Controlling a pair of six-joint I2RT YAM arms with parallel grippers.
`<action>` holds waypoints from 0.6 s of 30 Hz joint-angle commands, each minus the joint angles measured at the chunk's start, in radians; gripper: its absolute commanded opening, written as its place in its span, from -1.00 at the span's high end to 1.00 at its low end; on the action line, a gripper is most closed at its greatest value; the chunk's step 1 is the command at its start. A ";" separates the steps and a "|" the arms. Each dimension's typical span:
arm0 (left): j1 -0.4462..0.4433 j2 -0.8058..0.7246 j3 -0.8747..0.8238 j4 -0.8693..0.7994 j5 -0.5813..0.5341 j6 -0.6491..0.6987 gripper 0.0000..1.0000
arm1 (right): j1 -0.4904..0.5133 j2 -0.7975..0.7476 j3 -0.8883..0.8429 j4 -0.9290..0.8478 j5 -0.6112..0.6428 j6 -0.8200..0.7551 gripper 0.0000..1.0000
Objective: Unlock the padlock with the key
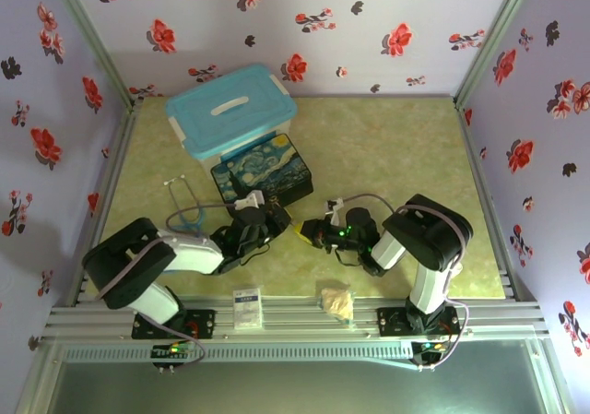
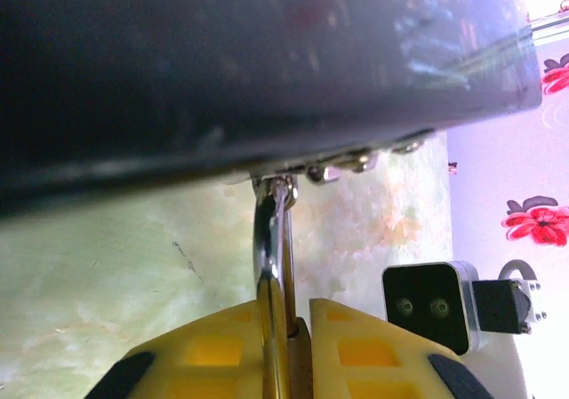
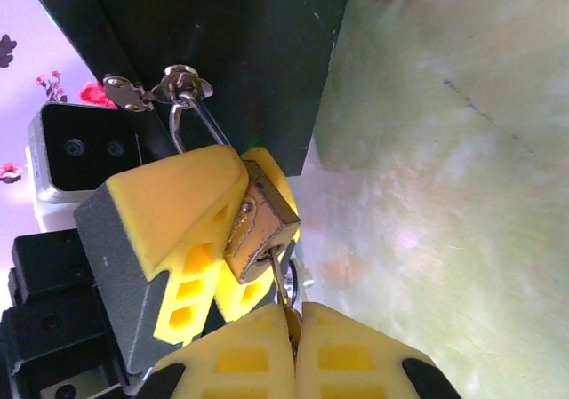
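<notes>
The brass padlock (image 3: 262, 221) hangs by its silver shackle (image 3: 191, 119) from the latch (image 3: 178, 83) on the front of the starry-night box (image 1: 263, 170). My left gripper (image 2: 298, 315) is shut on the padlock body (image 2: 300, 359), and its shackle (image 2: 267, 239) runs up to the latch. My right gripper (image 3: 295, 315) is shut on the key (image 3: 286, 285), whose blade sits in the keyhole at the padlock's bottom. In the top view the left gripper (image 1: 273, 218) and right gripper (image 1: 309, 232) meet tip to tip just in front of the box.
A blue-lidded plastic bin (image 1: 230, 110) stands behind the painted box. A stethoscope (image 1: 189, 213) lies behind the left arm. A small card (image 1: 247, 308) and a crumpled scrap (image 1: 336, 301) rest on the front rail. Flowered walls enclose the table.
</notes>
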 commanded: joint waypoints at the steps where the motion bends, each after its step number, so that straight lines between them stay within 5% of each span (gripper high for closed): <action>1: -0.023 -0.102 0.088 -0.067 0.081 0.046 1.00 | -0.011 0.012 0.062 0.065 0.014 0.020 1.00; 18: -0.017 -0.061 0.093 -0.031 0.084 0.052 1.00 | 0.079 -0.055 0.086 0.065 0.018 0.131 1.00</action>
